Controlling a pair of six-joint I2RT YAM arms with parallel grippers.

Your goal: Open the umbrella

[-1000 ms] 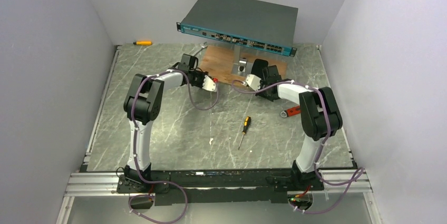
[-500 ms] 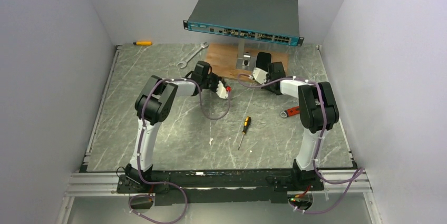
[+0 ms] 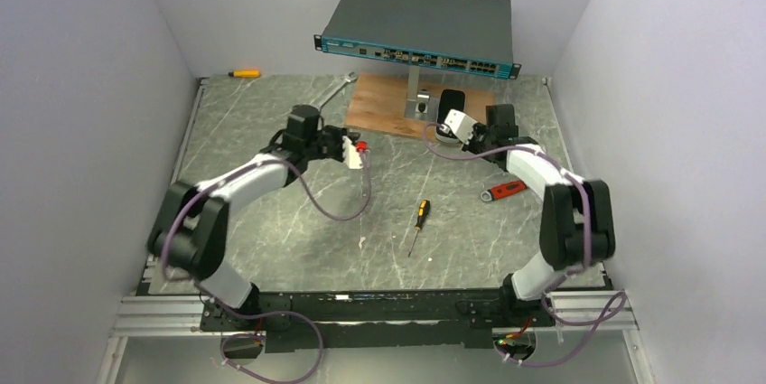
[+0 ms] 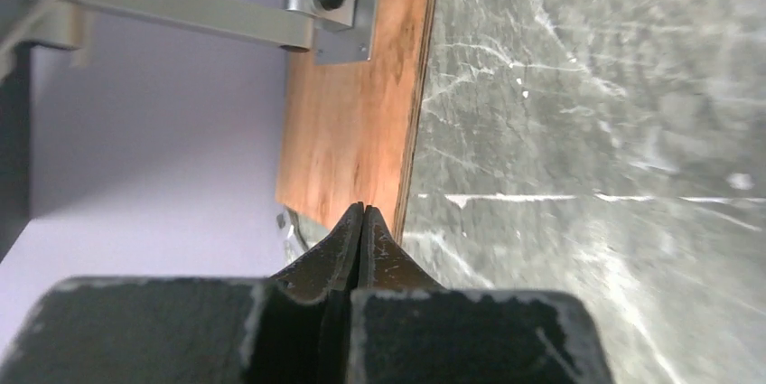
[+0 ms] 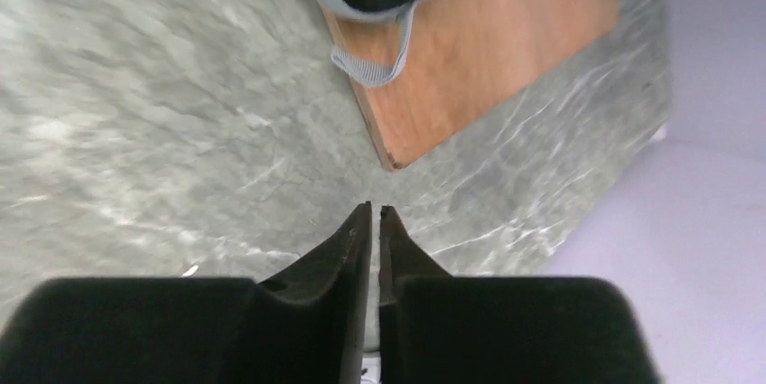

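Jaws on your left gripper (image 3: 355, 151) are pressed together on nothing, above the worktop (image 3: 470, 239) left of the wooden board (image 3: 379, 106). Your umbrella (image 3: 450, 101) lies packed on that board, near the worktop's far edge. Your right gripper (image 3: 449, 123), practically closed and empty, hovers just beside it.

My top view looks steeply down from above and behind the arm bases (image 3: 230, 301). It sits far enough back to take in the whole bench (image 3: 271, 221), with the wooden board (image 3: 388, 111) towards the far wall. My left wrist view sits low and close behind the left fingers (image 4: 339, 248), rolled sideways, facing along the board's edge towards the metal bracket (image 4: 339, 6) on it. My right wrist view rides close behind the right fingers (image 5: 348, 244), tilted down at one corner of the board. All three views share that board.
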